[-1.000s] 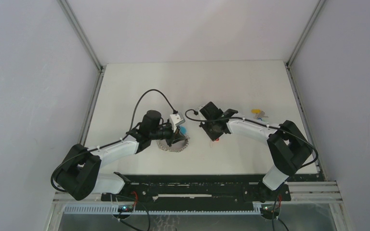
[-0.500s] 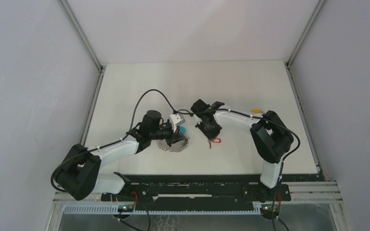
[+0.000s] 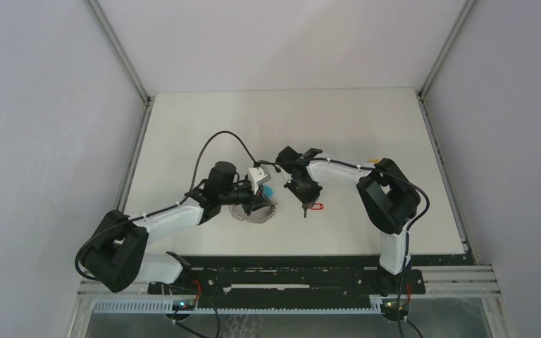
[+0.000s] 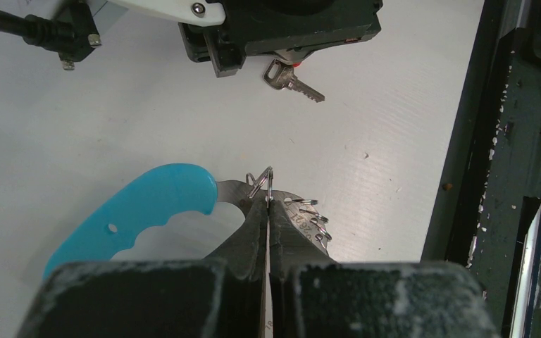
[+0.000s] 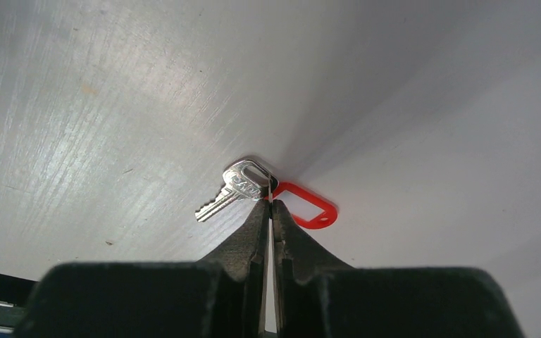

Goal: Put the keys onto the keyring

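Note:
The keyring is a silvery loop with a bright blue plastic segment, lying at mid-table. My left gripper is shut on a small wire ring at the loop's metal edge, and it also shows in the top view. My right gripper is shut on the small ring that joins a silver key to its red tag. It sits just right of the keyring. The same key shows in the left wrist view. A yellow key peeks out behind the right arm. The blue-teal key is hidden.
The black rail runs along the table's near edge, close to the keyring. The right arm's forearm stretches across the table's middle right. Grey walls enclose the table on three sides.
The right arm's elbow has swung left and its wrist has edged a little left towards the keyring. The red tag stays at about the same spot. The left arm has not moved.

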Available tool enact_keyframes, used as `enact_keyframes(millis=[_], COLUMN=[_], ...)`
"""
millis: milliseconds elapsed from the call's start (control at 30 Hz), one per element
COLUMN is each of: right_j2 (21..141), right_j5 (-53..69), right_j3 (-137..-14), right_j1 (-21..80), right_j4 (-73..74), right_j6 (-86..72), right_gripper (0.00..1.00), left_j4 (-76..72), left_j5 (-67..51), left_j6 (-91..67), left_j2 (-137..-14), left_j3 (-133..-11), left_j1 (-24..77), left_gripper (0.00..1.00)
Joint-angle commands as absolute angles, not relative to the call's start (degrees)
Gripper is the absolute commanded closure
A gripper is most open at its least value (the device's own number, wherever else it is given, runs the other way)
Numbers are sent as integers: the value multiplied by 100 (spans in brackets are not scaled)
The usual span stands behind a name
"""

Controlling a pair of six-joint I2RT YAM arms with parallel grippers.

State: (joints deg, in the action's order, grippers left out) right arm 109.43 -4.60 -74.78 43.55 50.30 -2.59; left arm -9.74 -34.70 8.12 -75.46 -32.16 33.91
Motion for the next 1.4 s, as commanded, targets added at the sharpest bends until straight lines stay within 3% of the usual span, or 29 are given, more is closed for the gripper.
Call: enact_keyframes(millis=[0, 400, 933, 1367], right_j2=[10919, 9623, 7587, 7888], right_j5=[-602, -548, -207, 265], right_j3=[-7678, -6769, -3841, -3410], right_j1=[4377, 4407, 4247, 3894], right_j4=[4983, 3999, 506, -229], right_j6=[-390, -528, -687, -566], right_gripper=[96, 79, 79, 79], left_j4=[-1173, -1170, -1202, -1196], left_j5=[-3601, -3598, -3605, -3616], left_j6=[799, 804, 792, 807], left_j2=[-7515, -7500, -7497, -7495], left_j3=[-3485, -3472, -3463, -3463], left_j1=[3398, 3400, 3401, 3401], left_gripper=[100, 100, 100, 100])
